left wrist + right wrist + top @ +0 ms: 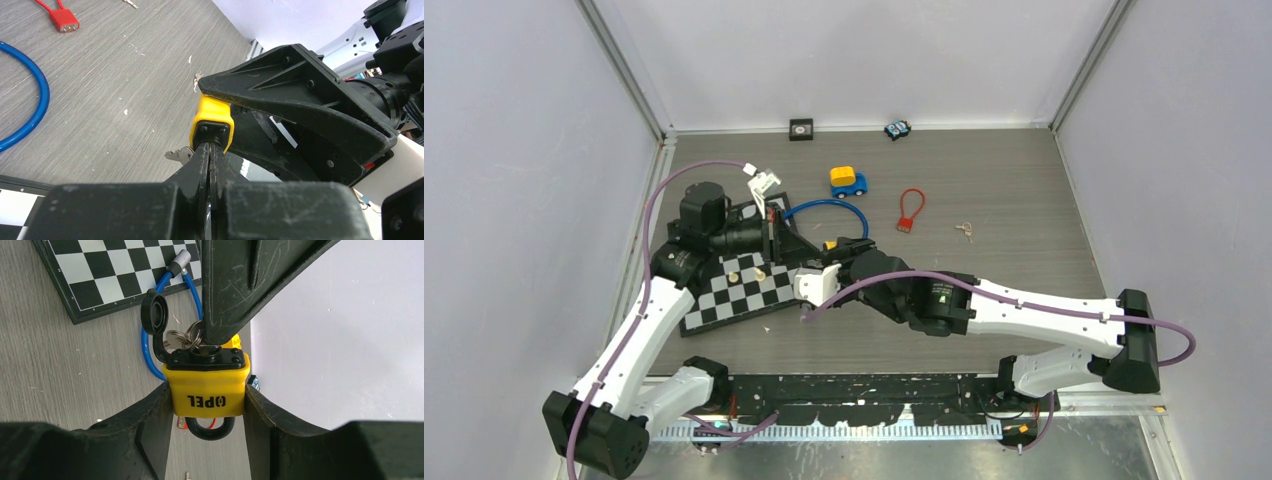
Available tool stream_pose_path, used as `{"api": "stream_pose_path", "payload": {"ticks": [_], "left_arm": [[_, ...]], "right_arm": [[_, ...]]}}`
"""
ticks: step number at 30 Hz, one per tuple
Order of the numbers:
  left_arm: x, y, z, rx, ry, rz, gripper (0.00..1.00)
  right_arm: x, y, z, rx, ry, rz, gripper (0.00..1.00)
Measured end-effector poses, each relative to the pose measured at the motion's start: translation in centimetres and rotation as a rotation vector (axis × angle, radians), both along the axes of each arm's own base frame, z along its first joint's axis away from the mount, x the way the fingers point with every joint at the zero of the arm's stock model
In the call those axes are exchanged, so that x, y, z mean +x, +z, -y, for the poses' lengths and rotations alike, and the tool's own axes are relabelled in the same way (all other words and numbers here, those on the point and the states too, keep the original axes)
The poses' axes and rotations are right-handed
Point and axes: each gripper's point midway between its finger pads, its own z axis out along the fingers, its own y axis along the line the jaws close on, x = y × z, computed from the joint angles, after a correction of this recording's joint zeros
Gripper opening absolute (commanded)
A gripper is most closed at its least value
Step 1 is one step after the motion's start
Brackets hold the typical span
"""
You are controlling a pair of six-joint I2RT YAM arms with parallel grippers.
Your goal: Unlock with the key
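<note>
1 yellow OPEL padlock (207,390) held above table, beside chessboard (734,295), keyhole end toward left arm, shackle (210,429) away. Right gripper (207,402) clamps lock body on 2 sides, likely bracing against twist. Left gripper (210,150) pinched tight at keyhole, apparently on key, largely hidden; spare keys (177,338) dangle. Dust cap (153,312) flipped aside, clearing keyhole.

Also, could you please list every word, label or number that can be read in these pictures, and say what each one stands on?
"OPEL": on the body of the yellow padlock; it appears upside down in the right wrist view.
Small marks along the border of the chessboard: too small to read.
No other text can be read in any of the three views.
</note>
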Motion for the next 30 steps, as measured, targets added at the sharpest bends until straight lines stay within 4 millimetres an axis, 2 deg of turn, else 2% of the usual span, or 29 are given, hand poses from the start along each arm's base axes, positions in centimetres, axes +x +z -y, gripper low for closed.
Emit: {"api": "stream_pose_path", "payload": {"ticks": [15, 21, 24, 30], "left_arm": [[0.6, -0.4, 0.1, 0.008, 0.0, 0.022, 0.01], [1.0, 0.5, 0.4, 0.008, -0.033, 0.065, 0.19], [1.5, 0.2, 0.5, 0.017, -0.045, 0.069, 0.32], [2.2, -0.6, 0.7, 0.035, -0.054, 0.057, 0.47]], "right_arm": [[0.5, -0.3, 0.1, -0.052, -0.027, -0.003, 0.0], [0.7, 0.9, 0.4, -0.052, -0.024, -0.029, 0.0], [0.6, 1.4, 0.5, -0.044, -0.016, -0.058, 0.0], [0.6, 1.5, 0.8, -0.032, -0.006, -0.124, 0.0]]}}
